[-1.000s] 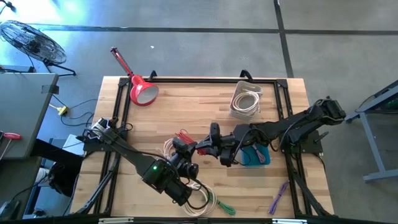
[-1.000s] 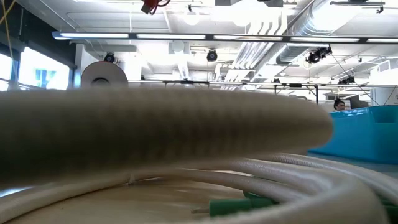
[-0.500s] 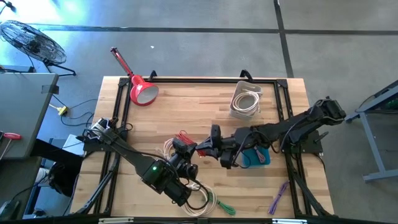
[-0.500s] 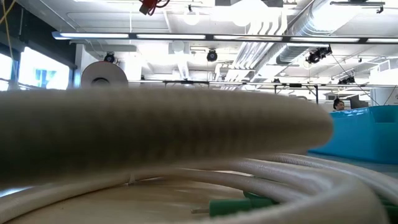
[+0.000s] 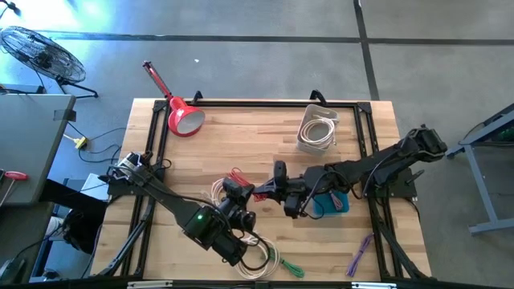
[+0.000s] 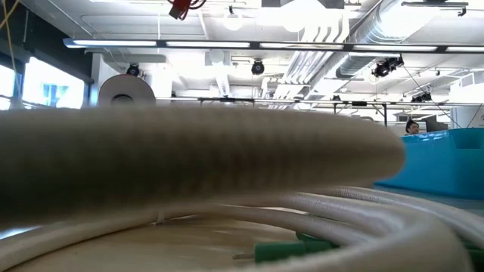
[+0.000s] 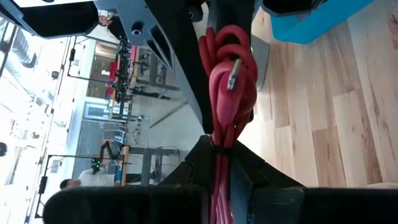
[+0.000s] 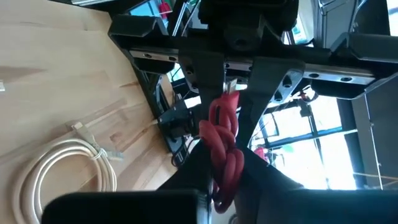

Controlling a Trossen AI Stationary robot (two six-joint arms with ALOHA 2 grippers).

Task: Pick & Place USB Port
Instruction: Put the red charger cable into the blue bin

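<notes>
Barely anything has shifted: the left gripper stays locked and the right one has just closed mid-table on the red cable. Left gripper pinches one end of the bundle, right gripper clamps the other (metal plug showing). Blue bin sits just beside them. No writing readable.

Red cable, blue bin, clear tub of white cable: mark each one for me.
red cable [image 7: 225, 74]: left wrist view, on the bundled loops between both grippers.
blue bin [image 5: 331, 201]: high view, on its near rim beside the right arm.
clear tub [image 5: 318, 128]: high view, on the coiled white cable inside.
</notes>
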